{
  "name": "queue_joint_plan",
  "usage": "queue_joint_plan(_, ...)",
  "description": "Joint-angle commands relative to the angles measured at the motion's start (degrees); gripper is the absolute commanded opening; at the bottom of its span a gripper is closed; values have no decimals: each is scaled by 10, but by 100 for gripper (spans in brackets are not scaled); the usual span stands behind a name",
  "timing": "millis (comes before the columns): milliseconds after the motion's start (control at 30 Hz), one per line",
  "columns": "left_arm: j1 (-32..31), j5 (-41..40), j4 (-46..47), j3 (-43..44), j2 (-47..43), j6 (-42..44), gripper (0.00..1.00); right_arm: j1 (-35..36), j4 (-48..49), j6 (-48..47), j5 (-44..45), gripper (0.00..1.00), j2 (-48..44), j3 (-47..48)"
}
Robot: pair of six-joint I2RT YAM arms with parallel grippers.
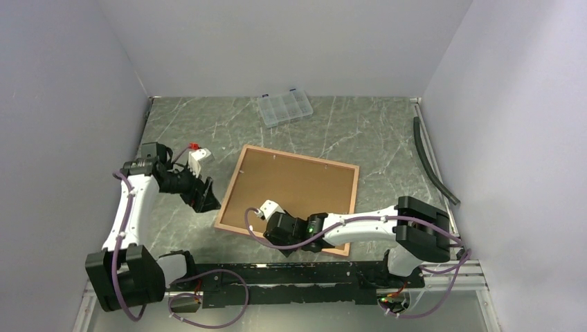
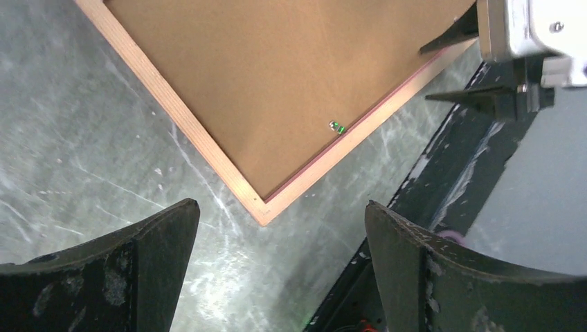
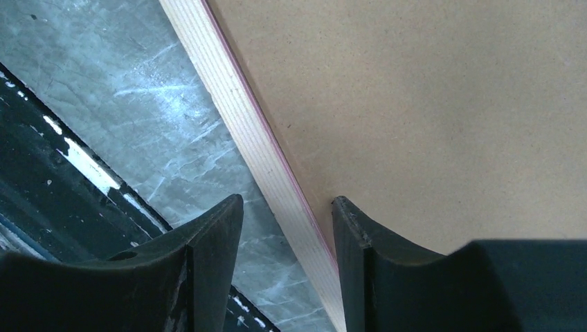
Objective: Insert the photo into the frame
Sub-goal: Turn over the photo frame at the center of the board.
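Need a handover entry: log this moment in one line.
frame: back side up | left gripper: open, by frame corner | right gripper: closing, astride frame's near edge | photo: not in view

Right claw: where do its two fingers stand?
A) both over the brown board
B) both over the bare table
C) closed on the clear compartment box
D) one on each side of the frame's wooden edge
D: the right wrist view shows the right claw with one finger over the table, the other over the brown backing board, and the wooden edge of the frame between them.
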Motion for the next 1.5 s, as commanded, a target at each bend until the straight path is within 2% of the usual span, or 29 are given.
queue_joint_plan(0,-8,-5,8,-13,-42,106,95,4,38,-8,6,53,4,-7)
queue_joint_plan(167,-39,-41,20,-25,-49,179,95,4,41,-8,6,40,17,-3)
queue_joint_plan(233,-82,-92,23,-38,-59,217,95,4,39,-11,8,34,23,1)
queue_joint_plan(300,-96,-129,25,-57,-79,259,95,4,32,-14,9,27,28,8)
queue_joint_plan(433,-114,-127,28,-97,-138,347,95,4,16,-23,13,9,27,31)
queue_joint_plan(533,-123,-120,58,-137,-176,393,95,1,-3,-32,10,1,19,57)
queue_joint_plan(633,-143,-125,98,-158,-196,408,95,-8,-18,-36,-5,0,7,85)
queue_joint_plan(867,-153,-105,114,-188,-239,470,95,-55,-37,-35,-77,0,-38,144)
queue_joint_plan(1033,-153,-67,129,-211,-285,559,95,-94,-42,-24,-149,0,-59,176)
queue_joint_plan(1100,-153,-56,168,-241,-309,595,95,-108,-41,-21,-184,0,-64,185)
queue_joint_plan(1233,-158,-25,306,-292,-343,620,95,-131,-45,-19,-229,0,-66,205)
queue_joint_plan(1367,-173,-35,364,-314,-326,691,88,-144,-61,-20,-248,0,-60,236)
queue_joint_plan(1467,-186,-46,414,-316,-297,703,85,-147,-80,-27,-254,0,-51,259)
